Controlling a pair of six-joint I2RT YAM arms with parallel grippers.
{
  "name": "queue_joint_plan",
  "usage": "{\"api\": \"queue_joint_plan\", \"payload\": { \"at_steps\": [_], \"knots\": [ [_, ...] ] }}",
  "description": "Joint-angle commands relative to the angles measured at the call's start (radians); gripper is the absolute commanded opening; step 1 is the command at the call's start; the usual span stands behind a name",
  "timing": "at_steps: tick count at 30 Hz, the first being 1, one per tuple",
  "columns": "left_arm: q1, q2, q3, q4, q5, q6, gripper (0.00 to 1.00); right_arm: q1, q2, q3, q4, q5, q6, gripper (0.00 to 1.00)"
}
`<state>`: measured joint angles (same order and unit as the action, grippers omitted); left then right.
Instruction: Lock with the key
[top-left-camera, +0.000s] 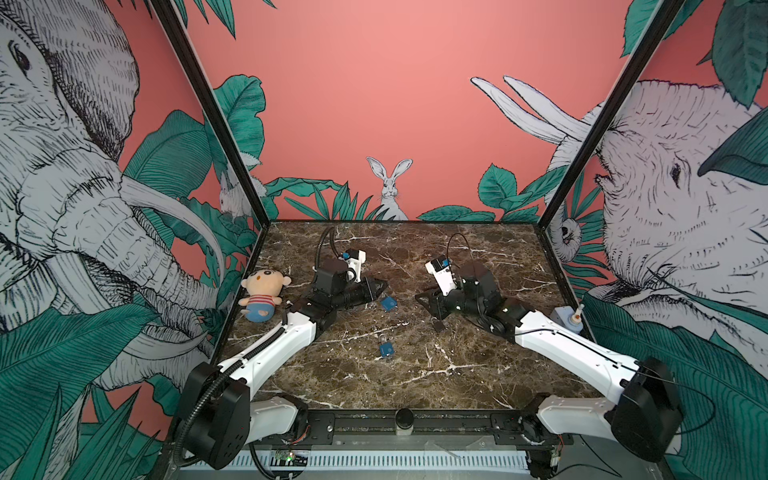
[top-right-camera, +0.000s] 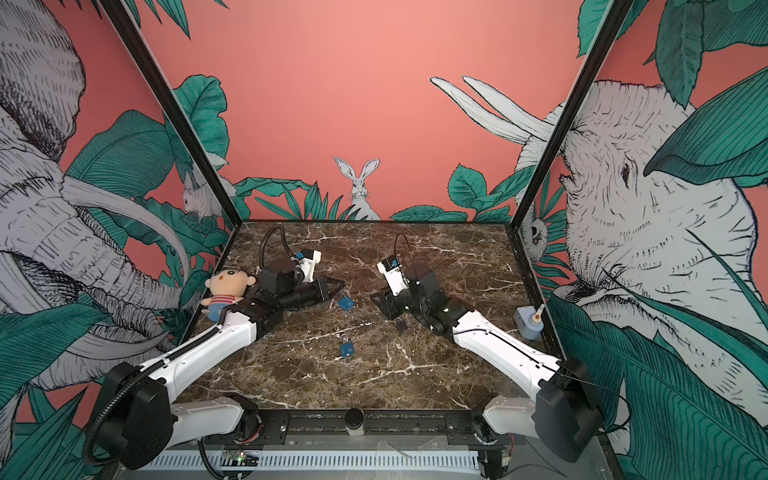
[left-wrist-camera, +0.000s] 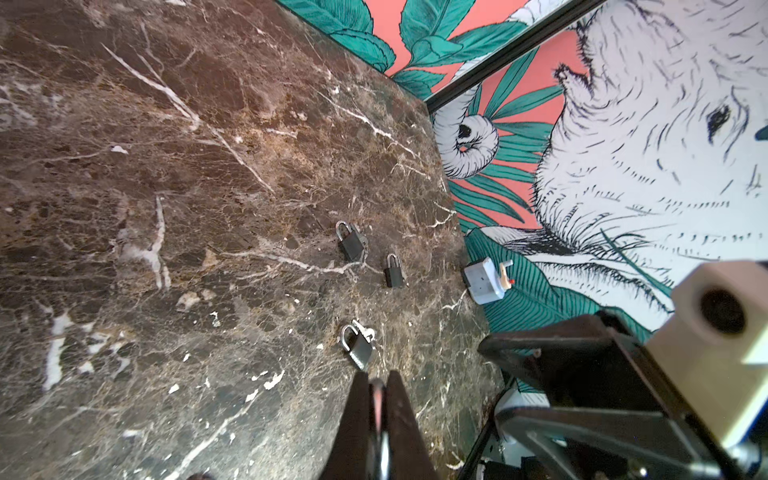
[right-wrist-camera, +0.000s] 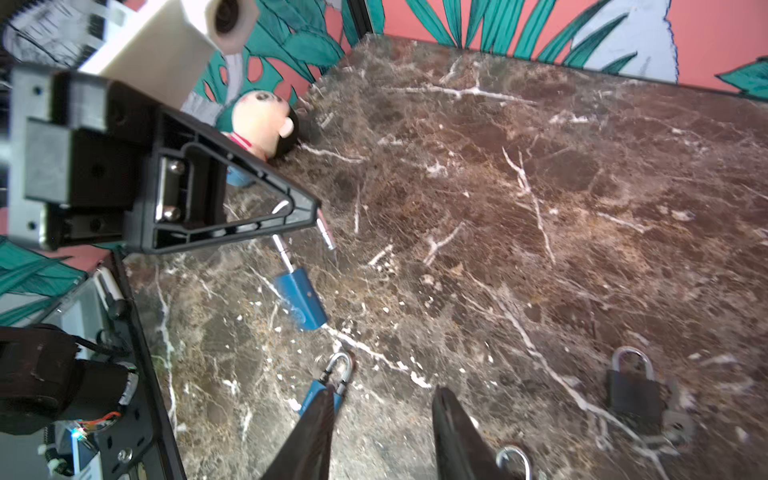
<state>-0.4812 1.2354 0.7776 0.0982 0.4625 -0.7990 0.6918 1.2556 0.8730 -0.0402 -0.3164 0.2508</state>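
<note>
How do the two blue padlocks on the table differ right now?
Shackle: the far blue padlock is open, with one leg free of the body; the near blue padlock has both legs seated.
Contact: the far blue padlock's shackle bend appears pinched in the shut left gripper; the near blue padlock lies loose on the table.
Both have blue bodies and silver shackles.
</note>
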Motion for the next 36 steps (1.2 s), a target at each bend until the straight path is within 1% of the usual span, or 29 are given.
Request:
{"api": "queue_joint_plan", "payload": {
  "at_steps": [1, 3, 7, 13, 21, 26, 28, 33, 34, 36],
  "knots": [
    [-0.002, -0.035, 0.049, 0.06, -0.014, -0.097, 0.0, 0.007, -0.03, -0.041, 0.13, -0.009, 0.01, 0.41],
    [-0.003, -0.039, 0.053, 0.077, -0.009, -0.132, 0.0, 0.011, -0.038, -0.065, 0.166, -0.017, 0.018, 0.42],
    [-0.005, -0.05, 0.048, 0.131, -0.001, -0.191, 0.0, 0.02, -0.024, -0.061, 0.202, -0.073, 0.026, 0.43],
    [-0.016, -0.093, 0.046, 0.147, -0.035, -0.254, 0.0, 0.06, -0.008, -0.021, 0.195, -0.069, -0.042, 0.45],
    [-0.03, -0.107, 0.05, 0.18, -0.03, -0.317, 0.0, 0.074, 0.052, 0.025, 0.242, -0.094, -0.069, 0.47],
    [-0.034, -0.101, 0.051, 0.204, -0.012, -0.343, 0.0, 0.073, 0.077, 0.047, 0.27, -0.103, -0.071, 0.48],
    [-0.036, -0.104, 0.054, 0.203, -0.01, -0.343, 0.0, 0.065, 0.082, 0.052, 0.278, -0.094, -0.067, 0.48],
    [-0.037, -0.105, 0.065, 0.195, -0.002, -0.341, 0.0, 0.051, 0.102, 0.077, 0.285, -0.12, -0.067, 0.48],
    [-0.036, -0.105, 0.065, 0.197, -0.002, -0.345, 0.0, 0.05, 0.107, 0.084, 0.283, -0.127, -0.066, 0.48],
    [-0.037, -0.106, 0.066, 0.205, -0.001, -0.349, 0.0, 0.05, 0.12, 0.1, 0.278, -0.143, -0.066, 0.44]
  ]
}}
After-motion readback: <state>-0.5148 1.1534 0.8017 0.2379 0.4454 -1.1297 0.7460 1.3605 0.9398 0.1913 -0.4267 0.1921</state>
